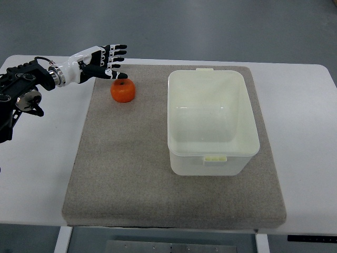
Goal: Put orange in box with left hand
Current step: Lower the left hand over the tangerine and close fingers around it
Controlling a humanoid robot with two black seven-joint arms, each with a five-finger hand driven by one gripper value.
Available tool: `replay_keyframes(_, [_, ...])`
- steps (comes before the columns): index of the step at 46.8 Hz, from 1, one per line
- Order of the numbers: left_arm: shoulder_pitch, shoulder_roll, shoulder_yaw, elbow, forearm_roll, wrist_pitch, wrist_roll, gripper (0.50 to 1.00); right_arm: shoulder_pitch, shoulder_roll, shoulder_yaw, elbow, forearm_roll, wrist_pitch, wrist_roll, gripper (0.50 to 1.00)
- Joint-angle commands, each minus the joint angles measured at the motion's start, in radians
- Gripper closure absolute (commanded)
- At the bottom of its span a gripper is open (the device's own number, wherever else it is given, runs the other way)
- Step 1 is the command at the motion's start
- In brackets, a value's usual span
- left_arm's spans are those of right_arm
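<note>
Orange point(122, 91) — round, bright, resting free on the grey mat point(126, 174), well apart from the box point(212, 122) on its left side and level with the box's far end. Box — pale translucent tub, lidless, nothing seen inside, standing on the mat's right half with a small latch tab on its near rim. Mat — lies on the white surface point(37, 174), which shows on every side of it but the near one. Left hand point(100, 62) — black and white, reaching in from the left, further from the box than the orange; fingers extended and spread, holding nothing, thumb tip just above the orange's top, contact not discernible.
</note>
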Motion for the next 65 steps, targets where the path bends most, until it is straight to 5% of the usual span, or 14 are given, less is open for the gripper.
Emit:
replay_keyframes(1, [-0.024, 0.002, 0.003, 0.0, 0.108, 0.002, 0.0, 0.506, 0.0, 0.0, 0.0, -0.001, -0.001, 0.0, 0.0, 0.574])
replay_keyframes(14, [-0.099, 0.025, 0.145, -0.037, 0.33, 0.016, 0.0, 0.506, 0.0, 0.0, 0.0, 0.0, -0.001, 0.0, 0.0, 0.574])
replay_keyframes(25, [-0.113, 0.023, 0.245, -0.138, 0.644, 0.203, 0.0, 0.506, 0.0, 0.0, 0.0, 0.0, 0.0, 0.0, 0.0, 0.574])
replay_keyframes(47, [-0.113, 0.009, 0.247, -0.14, 0.767, 0.22, 0.0, 0.521, 0.0, 0.0, 0.0, 0.0, 0.0, 0.0, 0.0, 0.574])
replay_keyframes(54, [-0.113, 0.008, 0.248, -0.132, 0.772, 0.224, 0.002, 0.645, 0.0, 0.0, 0.0, 0.0, -0.001, 0.0, 0.0, 0.574])
replay_keyframes(65, [-0.113, 0.006, 0.248, -0.132, 0.774, 0.224, 0.003, 0.761, 0.0, 0.0, 0.0, 0.0, 0.0, 0.0, 0.0, 0.574])
